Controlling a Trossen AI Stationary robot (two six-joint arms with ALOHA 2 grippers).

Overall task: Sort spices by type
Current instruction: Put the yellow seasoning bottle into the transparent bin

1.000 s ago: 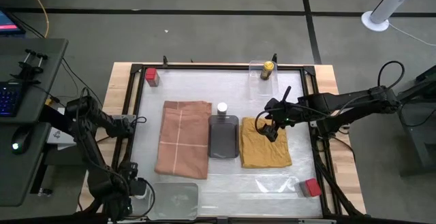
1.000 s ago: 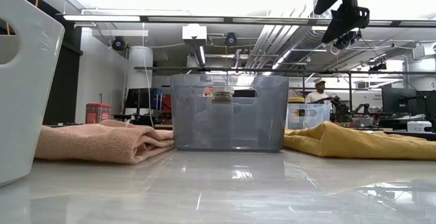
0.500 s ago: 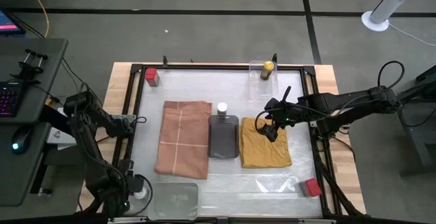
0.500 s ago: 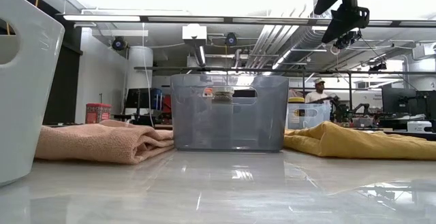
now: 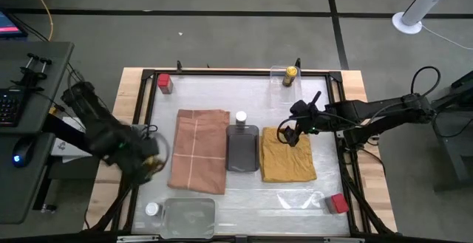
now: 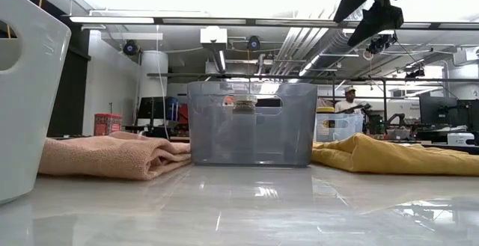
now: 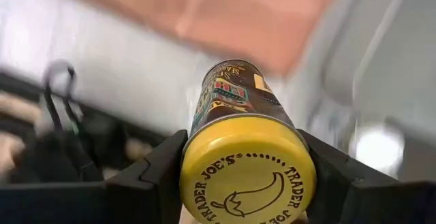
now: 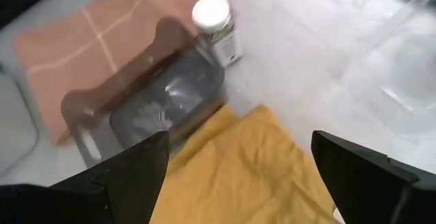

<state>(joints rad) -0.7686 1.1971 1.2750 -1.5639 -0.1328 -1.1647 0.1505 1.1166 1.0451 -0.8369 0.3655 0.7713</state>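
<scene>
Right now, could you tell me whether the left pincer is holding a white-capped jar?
No, the left pincer is clamped on a yellow-capped jar, as the left wrist view shows plainly.

Left gripper (image 5: 151, 162) moves up from the near-left corner to beside the pink cloth (image 5: 198, 151), now closed on a yellow-capped jar (image 7: 244, 157). That uncovers a white-capped jar (image 5: 152, 209) standing next to the clear tray (image 5: 189, 215). Right gripper (image 5: 290, 133) shifts slightly above the yellow cloth (image 5: 287, 158), fingers wide apart.
</scene>
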